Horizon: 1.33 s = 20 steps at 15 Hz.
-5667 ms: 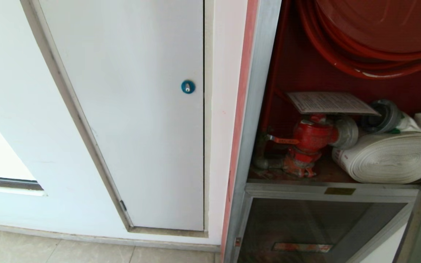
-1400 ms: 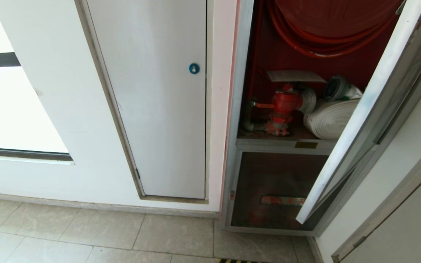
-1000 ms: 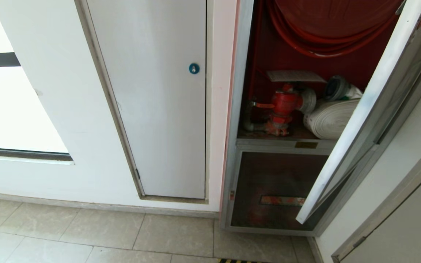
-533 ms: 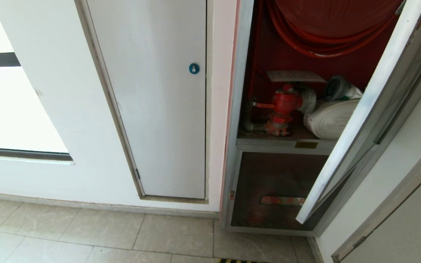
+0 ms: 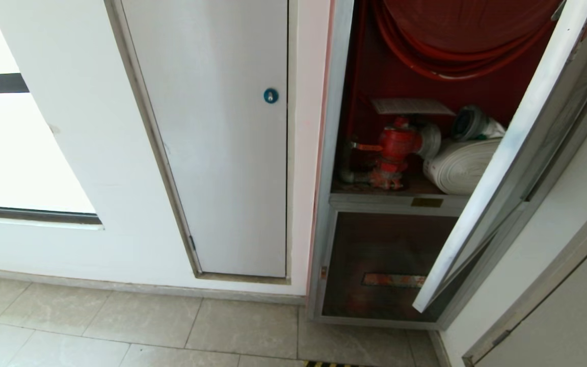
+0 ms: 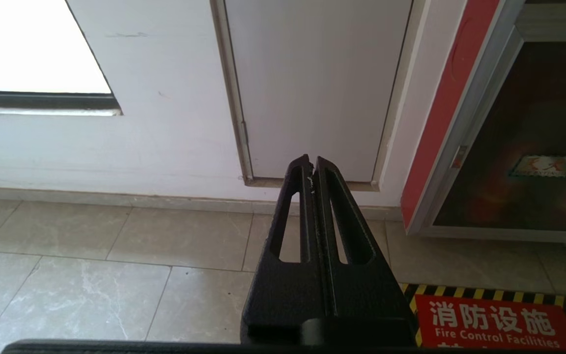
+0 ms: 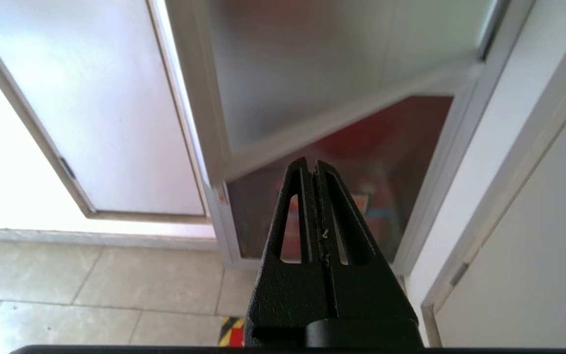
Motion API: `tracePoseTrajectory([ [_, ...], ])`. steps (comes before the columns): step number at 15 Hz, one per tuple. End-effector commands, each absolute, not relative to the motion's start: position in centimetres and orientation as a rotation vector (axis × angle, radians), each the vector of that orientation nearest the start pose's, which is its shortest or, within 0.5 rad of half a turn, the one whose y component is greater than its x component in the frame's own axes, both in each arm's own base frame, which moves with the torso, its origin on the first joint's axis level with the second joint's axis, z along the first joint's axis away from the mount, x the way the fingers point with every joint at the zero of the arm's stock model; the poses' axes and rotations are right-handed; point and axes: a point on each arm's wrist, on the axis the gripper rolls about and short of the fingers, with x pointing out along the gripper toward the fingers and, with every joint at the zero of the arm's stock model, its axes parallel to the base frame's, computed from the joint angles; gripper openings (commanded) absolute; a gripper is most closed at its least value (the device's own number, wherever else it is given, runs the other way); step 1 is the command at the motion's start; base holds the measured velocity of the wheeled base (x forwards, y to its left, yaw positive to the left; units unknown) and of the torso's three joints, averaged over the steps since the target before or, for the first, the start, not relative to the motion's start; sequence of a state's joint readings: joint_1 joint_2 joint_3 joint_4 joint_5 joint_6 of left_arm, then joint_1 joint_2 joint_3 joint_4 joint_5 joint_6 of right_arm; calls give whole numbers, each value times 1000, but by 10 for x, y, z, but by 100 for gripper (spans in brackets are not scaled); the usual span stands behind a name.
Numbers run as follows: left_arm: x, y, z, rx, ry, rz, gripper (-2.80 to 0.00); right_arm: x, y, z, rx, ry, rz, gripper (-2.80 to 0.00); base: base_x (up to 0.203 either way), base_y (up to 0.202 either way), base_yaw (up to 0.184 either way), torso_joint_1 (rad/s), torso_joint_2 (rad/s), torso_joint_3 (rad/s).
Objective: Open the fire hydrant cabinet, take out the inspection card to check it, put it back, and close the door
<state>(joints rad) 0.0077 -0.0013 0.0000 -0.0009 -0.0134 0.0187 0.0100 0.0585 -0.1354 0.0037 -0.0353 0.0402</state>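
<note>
Beige floor tiles [image 5: 140,326] and a white wall frame the fire hydrant cabinet [image 5: 331,153], its door [image 5: 517,153] ajar. Inside, the inspection card [image 5: 410,106] lies flat atop the red valve [image 5: 393,148]; it looks thin, light and bendy, probably best pinched at its overhanging near edge. Both the left gripper [image 6: 311,164] and right gripper [image 7: 312,167] hang low, jaws closed on nothing.

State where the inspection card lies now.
In the head view the inspection card lies flat atop the red valve, inside the open fire hydrant cabinet, left of the white rolled hose.

White panel [image 5: 222,153], blue lock [image 5: 270,95], tiled floor [image 5: 120,326].
</note>
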Motion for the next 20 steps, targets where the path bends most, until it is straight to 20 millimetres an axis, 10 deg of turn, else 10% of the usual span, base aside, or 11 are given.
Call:
tracePoseTrajectory([
  [1, -23, 0, 75, 18, 0, -6, -280, -18, -1, 147, 42, -37, -10, -280, 0, 0, 0, 0, 0, 0],
  [8, -23, -1, 75, 18, 0, -5, -280, 31, 5, 244, 86, -67, 238, -280, 0, 0, 0, 0, 0, 0],
  [13, -23, 0, 75, 19, 0, -6, -280, 80, 14, 270, 118, 7, 433, -280, 0, 0, 0, 0, 0, 0],
  [20, -23, 0, 75, 18, 0, -6, -280, 93, 35, 286, 184, -115, 537, -280, 0, 0, 0, 0, 0, 0],
])
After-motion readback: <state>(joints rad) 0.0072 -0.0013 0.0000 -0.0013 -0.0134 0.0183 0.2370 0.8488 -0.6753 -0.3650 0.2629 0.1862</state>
